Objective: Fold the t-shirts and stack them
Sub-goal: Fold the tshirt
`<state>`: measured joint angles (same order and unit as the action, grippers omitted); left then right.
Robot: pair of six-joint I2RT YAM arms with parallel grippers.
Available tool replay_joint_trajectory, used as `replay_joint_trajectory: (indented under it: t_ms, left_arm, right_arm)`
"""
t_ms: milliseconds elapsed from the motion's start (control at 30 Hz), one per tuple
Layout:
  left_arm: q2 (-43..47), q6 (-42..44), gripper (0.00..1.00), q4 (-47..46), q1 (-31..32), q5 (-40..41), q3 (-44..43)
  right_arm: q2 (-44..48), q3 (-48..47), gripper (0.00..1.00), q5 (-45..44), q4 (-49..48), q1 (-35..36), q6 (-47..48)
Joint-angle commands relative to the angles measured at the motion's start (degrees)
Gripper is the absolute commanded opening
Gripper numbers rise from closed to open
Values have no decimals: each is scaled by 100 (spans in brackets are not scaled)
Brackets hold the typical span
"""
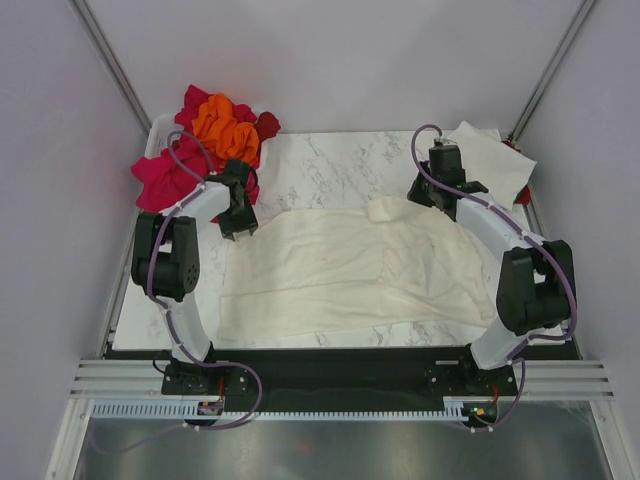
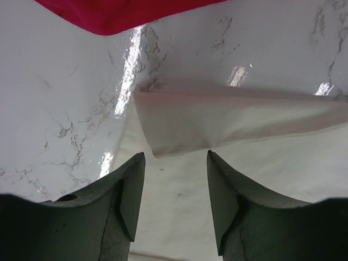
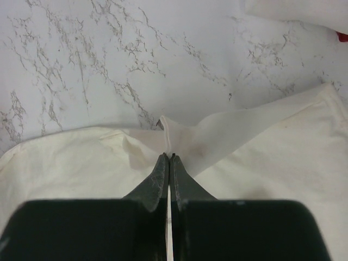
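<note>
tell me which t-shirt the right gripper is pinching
The cream t-shirt spread out mid-table; the right gripper is shut on a fold of it. The coloured t-shirts lie heaped far left.

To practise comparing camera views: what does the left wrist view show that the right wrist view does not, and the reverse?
Only left wrist: the left gripper open, and a magenta-pink t-shirt edge at the top. Only right wrist: the right gripper shut on a raised fold of cloth, and another cream t-shirt in the far corner. Both: the spread cream t-shirt on the marble table.
</note>
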<state>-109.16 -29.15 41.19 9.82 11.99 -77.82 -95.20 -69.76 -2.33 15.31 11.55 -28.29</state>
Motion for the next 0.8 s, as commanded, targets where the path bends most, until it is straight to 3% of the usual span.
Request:
replay_joint_trajectory:
  t_ms: [0,300,567,667,767]
  left_arm:
    - [-61,-249,56,-164,28,146,-23]
    - [-219,-241,48,-208,63,269,-110]
    - [-360,-170,53,-208,37,410,-277]
    - [-421,-153,40,-216,37,444,-339]
    - [-474,-100,12,-217,20,419,-453]
  right_arm:
    - [537,76,0,-119,-301,31,-36]
    - [775,164,0,-163,-195,31,61]
    - [862,199,0,-171,-142,23,113]
    - [854,226,0,-180,-142,31,140]
    - [854,243,0,-172,-134,31,131]
